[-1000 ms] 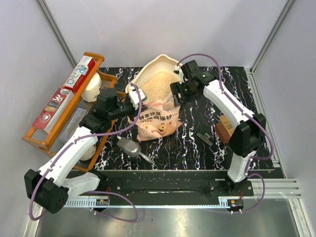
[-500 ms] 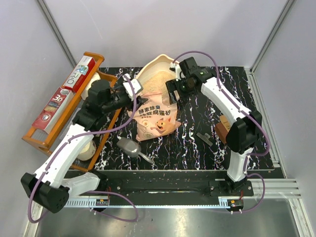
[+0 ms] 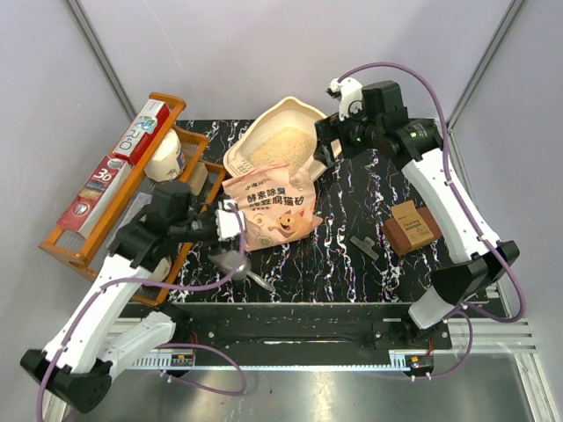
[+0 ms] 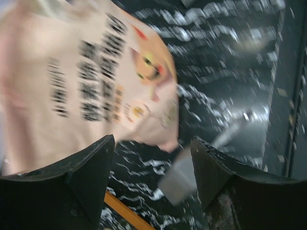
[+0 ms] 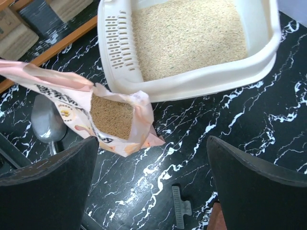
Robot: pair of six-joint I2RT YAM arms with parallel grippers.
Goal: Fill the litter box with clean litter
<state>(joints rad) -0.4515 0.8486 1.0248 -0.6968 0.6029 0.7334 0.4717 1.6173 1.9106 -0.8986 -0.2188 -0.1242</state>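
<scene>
Both arms have pulled back off the bag (image 3: 274,211); left fingers (image 4: 81,177) and right fingers (image 5: 48,182) spread, empty; litter (image 5: 187,33) covers the box (image 5: 192,86); bag part-full; filling likely done.

The white left arm (image 3: 106,281) with black joints is reaching forward and inward. The black two-finger left end effector (image 3: 230,220) is pointing right, jaws apart, gripping nothing. The white right arm (image 3: 449,193) is arching far back. The right end effector (image 5: 151,143) is facing left and tilted down, wide open and empty.
</scene>
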